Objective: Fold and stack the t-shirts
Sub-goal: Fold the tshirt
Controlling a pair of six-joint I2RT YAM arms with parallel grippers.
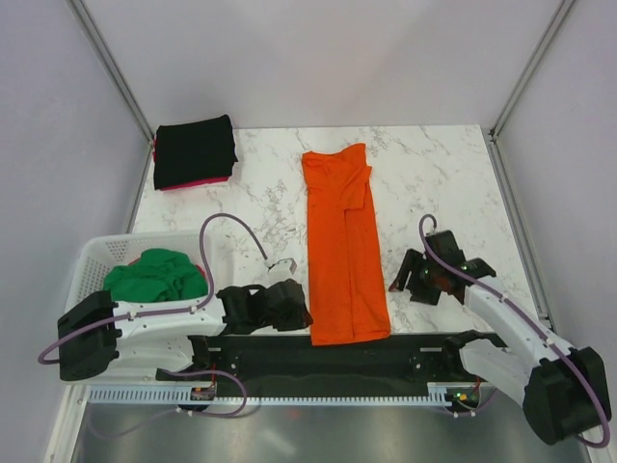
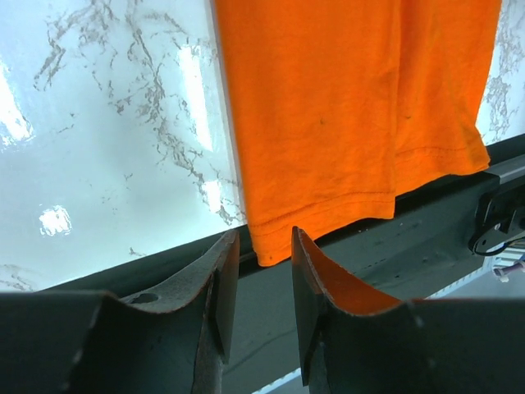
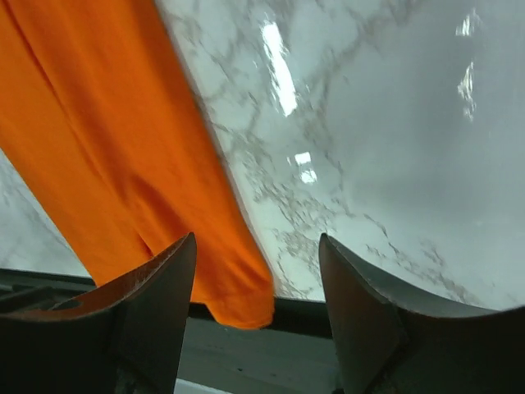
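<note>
The bright orange t-shirt (image 1: 342, 246) lies folded lengthwise into a long strip down the middle of the marble table, its hem hanging over the near edge. My left gripper (image 1: 297, 307) is open by the shirt's near left corner. In the left wrist view (image 2: 264, 238) its jaws are narrowly apart and empty, with the orange hem corner (image 2: 344, 107) just beyond the tips. My right gripper (image 1: 407, 280) is wide open and empty to the right of the shirt. In the right wrist view (image 3: 257, 242) the shirt's near right corner (image 3: 107, 139) lies ahead and left.
A folded black shirt (image 1: 195, 149) lies on a pink-red one (image 1: 193, 183) at the back left. A crumpled green shirt (image 1: 154, 275) sits in the white lattice basket (image 1: 92, 253) at the near left. A black rail (image 1: 328, 362) runs along the near edge.
</note>
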